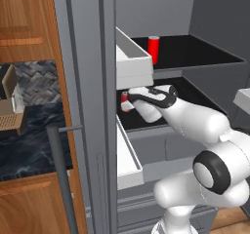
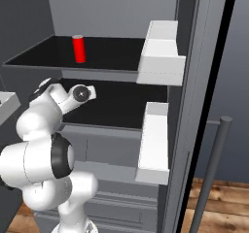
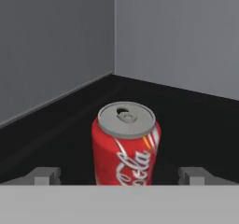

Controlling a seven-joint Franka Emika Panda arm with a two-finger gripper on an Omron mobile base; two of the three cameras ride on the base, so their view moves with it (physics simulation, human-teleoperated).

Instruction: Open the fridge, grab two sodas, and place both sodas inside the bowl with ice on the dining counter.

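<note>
The fridge [image 1: 88, 82] stands open, its dark shelves showing. One red soda [image 1: 154, 49] stands upright on the upper shelf, also seen from the right [image 2: 79, 49]. The other soda [image 3: 125, 143] stands upright on the lower shelf near the back left corner; a red sliver of it [image 1: 124, 99] peeks past the hand. My gripper [image 3: 120, 176] is open. Its fingertips [image 3: 45, 175] flank this can on both sides without touching it. The bowl and the dining counter are out of view.
White door bins [image 1: 132, 57] [image 2: 160, 47] jut from the open doors on either side of my arm. A grey bar handle [image 1: 61, 174] stands at the left. Brown cabinets [image 1: 24, 18] and a dark counter [image 1: 29, 140] lie beyond it.
</note>
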